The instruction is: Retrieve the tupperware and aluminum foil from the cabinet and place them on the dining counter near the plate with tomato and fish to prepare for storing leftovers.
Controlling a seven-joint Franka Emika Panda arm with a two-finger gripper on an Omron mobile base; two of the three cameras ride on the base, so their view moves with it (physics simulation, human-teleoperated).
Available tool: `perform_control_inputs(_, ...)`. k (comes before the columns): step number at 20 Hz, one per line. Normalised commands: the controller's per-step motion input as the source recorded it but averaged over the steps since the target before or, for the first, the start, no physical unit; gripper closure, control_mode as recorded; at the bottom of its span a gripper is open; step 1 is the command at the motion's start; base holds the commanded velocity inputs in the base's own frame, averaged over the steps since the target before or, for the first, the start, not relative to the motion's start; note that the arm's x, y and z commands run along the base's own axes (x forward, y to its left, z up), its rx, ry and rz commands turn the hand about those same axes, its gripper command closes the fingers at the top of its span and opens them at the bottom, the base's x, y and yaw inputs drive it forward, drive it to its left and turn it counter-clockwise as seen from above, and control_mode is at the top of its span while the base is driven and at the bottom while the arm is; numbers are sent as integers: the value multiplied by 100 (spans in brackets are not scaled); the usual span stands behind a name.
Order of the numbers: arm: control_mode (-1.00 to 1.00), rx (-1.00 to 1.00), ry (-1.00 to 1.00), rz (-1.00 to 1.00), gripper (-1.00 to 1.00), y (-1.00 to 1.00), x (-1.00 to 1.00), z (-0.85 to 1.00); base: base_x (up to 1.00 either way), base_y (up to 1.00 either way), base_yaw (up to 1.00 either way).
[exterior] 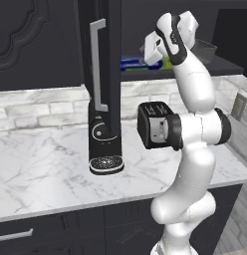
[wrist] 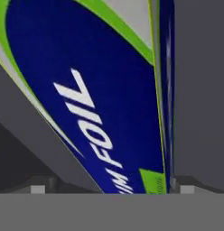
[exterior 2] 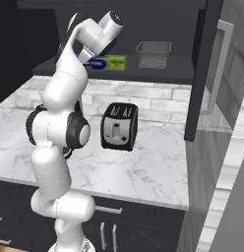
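Observation:
The black cabinet stands open, its door (exterior: 111, 60) swung out with a long silver handle (exterior: 97, 64). On its shelf (exterior 2: 158, 74) lies the blue aluminum foil box (exterior 2: 108, 63) (exterior: 131, 63), and the grey tupperware (exterior 2: 153, 54) (exterior: 207, 50) sits to its right. My gripper (exterior 2: 88, 55) (exterior: 151, 49) reaches into the cabinet at the foil. In the hand view the foil box (wrist: 86, 90) lies very close, slanting between the two wide-apart fingertips (wrist: 38, 188). My gripper (wrist: 112, 187) is open and straddles the box without squeezing it.
A black toaster (exterior: 155, 125) (exterior 2: 119, 126) stands on the marble worktop (exterior: 46, 164) under the cabinet, close to my arm. A black coffee machine (exterior: 104, 144) sits left of it, below the open door. The door (exterior 2: 205, 69) juts out on the right in the right base view.

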Motion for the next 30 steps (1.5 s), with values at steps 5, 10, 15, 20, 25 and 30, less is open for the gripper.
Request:
perform_control_inputs(5, -100, 0, 12, 10, -100, 0, 24, -34, 0, 0, 0)
perform_control_inputs(10, -100, 0, 14, 16, -100, 0, 5, -49, 0, 0, 0)
perform_control_inputs(15, -100, 0, 11, 16, 100, 0, 9, -63, 0, 0, 0)
perform_control_inputs(20, -100, 0, 0, 5, 100, 0, 3, -25, 0, 0, 0)
perform_control_inputs(25, -100, 0, -2, -1, 100, -1, -31, 4, 0, 0, 0)
perform_control_inputs(30, -100, 0, -16, -9, 100, 0, -92, 0, 0, 0, 0)
